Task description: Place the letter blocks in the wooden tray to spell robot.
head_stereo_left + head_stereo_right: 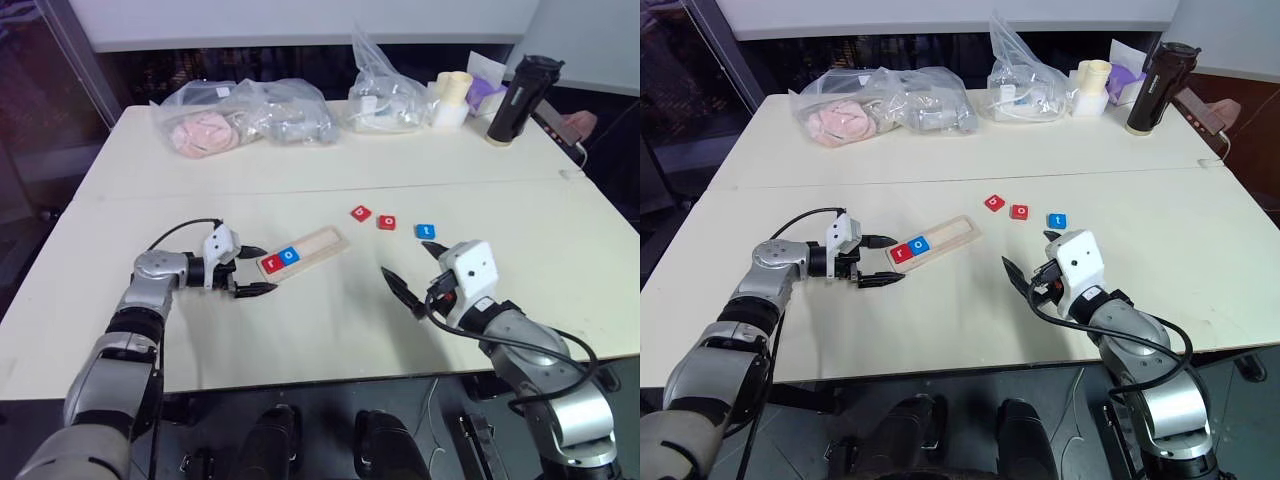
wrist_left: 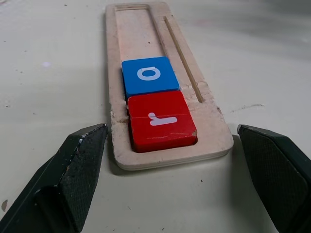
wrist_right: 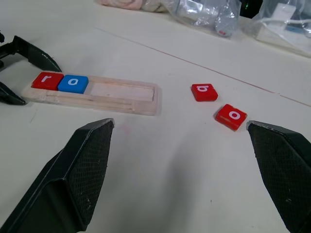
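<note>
Two of five done: red r block (image 2: pixel 162 121) and blue o block (image 2: pixel 149 74) sit side by side in the wooden tray (image 1: pixel 322 243), r at its near-left end, o touching it; the rest of the recess is bare. Still loose on the table (image 1: pixel 300 330): red b block (image 3: pixel 204 91), red o block (image 3: pixel 232 116) and blue t block (image 1: pixel 425 231), in a short row to the right of the tray and a bit farther back, b nearest the tray, t farthest right. Left gripper (image 1: pixel 253 270) has fingers spread wide, straddling the tray's near-left end with nothing between them but the tray edge; looks like it's bracing or just let go, can't say which. Right gripper (image 1: pixel 412 272) is also spread and empty, hovering over bare table nearer than the loose blocks, pointing toward the tray. Step in hand, as I read it: fetch b. Next move calls for the right gripper to reach far and slightly left to the b block, pinch it by its edges, then drop it into the recess flush against the blue o, letter the same way up as r and o. Risk: nudging the red o just beside it.
</note>
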`<state>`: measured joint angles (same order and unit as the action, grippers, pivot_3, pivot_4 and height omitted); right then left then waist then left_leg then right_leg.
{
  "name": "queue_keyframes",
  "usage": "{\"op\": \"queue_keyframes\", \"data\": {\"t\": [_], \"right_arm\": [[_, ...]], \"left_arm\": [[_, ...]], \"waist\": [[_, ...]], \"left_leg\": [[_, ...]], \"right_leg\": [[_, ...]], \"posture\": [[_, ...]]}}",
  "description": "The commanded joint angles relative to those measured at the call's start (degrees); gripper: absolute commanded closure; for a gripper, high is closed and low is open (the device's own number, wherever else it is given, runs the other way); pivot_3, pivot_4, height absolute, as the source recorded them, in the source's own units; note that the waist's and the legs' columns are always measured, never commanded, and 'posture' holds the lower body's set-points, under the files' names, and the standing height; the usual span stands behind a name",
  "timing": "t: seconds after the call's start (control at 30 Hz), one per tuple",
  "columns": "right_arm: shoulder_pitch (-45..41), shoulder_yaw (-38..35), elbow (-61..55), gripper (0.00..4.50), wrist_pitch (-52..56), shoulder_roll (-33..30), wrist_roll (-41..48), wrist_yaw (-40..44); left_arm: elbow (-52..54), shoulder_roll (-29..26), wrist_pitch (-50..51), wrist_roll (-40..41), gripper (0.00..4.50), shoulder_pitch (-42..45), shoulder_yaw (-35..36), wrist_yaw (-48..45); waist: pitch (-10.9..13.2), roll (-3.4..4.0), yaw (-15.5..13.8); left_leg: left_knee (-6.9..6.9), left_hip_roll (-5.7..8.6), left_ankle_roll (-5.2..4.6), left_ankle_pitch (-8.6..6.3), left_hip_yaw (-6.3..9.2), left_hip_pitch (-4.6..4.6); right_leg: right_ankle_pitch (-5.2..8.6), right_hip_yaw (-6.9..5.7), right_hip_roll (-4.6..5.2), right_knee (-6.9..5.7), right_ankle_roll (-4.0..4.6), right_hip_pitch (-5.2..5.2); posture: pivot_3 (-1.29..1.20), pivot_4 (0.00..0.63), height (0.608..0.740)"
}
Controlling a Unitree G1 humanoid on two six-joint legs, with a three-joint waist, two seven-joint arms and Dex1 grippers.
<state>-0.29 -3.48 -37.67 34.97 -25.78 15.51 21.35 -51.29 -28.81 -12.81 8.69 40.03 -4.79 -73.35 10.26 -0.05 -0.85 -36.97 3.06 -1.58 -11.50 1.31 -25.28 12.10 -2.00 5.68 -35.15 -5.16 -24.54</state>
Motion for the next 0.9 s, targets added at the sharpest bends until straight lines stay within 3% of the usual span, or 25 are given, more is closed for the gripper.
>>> {"op": "queue_keyframes", "data": {"t": [0.03, 0.4, 0.5, 0.53, 0.9], "right_arm": [[-0.8, -0.2, -0.9, 0.04, -1.1, -0.1, -0.6, -0.5], [-0.9, 0.0, 0.0, 0.04, -1.6, 0.3, -1.4, -0.9], [-0.8, 0.0, 0.0, 0.0, -1.7, 0.4, -1.4, -0.9], [-0.8, 0.0, 0.1, 0.0, -1.7, 0.3, -1.5, -0.9], [-1.0, -1.0, 0.7, 0.0, -1.7, -0.6, -1.6, 0.0]], "left_arm": [[2.4, 0.4, 1.4, -1.0, 0.0, -2.3, 0.2, 2.2], [12.1, 1.7, 6.3, -0.9, 0.0, -8.4, -0.3, 6.7], [16.2, 1.9, 7.9, -0.8, 0.79, -10.9, -0.7, 7.3], [17.0, 1.9, 8.5, -0.8, 1.26, -11.3, -0.7, 7.3], [20.3, 2.0, 9.5, -0.6, 1.35, -10.9, -2.5, 3.2]], "waist": [[0.0, 0.01, 0.0], [0.0, 0.03, 0.0], [-0.1, 0.07, 0.0], [-0.1, 0.06, -0.1], [-0.1, 0.06, 0.0]], "left_leg": [[0.0, 0.0, 0.0, 0.0, 0.0, 0.0], [0.0, 0.0, 0.01, -0.01, 0.01, 0.02], [0.01, 0.0, 0.02, -0.01, 0.01, 0.02], [0.01, 0.01, 0.02, -0.02, 0.01, 0.02], [0.02, 0.01, 0.13, -0.09, 0.01, 0.01]], "right_leg": [[0.0, 0.0, 0.0, 0.0, 0.0, 0.01], [0.0, 0.01, 0.04, 0.01, 0.01, 0.03], [0.0, 0.02, 0.06, 0.02, 0.01, 0.03], [0.0, 0.02, 0.08, 0.03, 0.02, 0.03], [0.01, 0.01, 0.1, 0.06, 0.02, 0.03]], "posture": [[0.0, 0.15, 0.738], [0.0, 0.15, 0.738], [0.0, 0.15, 0.738], [0.0, 0.15, 0.738], [0.0, 0.15, 0.738]]}}
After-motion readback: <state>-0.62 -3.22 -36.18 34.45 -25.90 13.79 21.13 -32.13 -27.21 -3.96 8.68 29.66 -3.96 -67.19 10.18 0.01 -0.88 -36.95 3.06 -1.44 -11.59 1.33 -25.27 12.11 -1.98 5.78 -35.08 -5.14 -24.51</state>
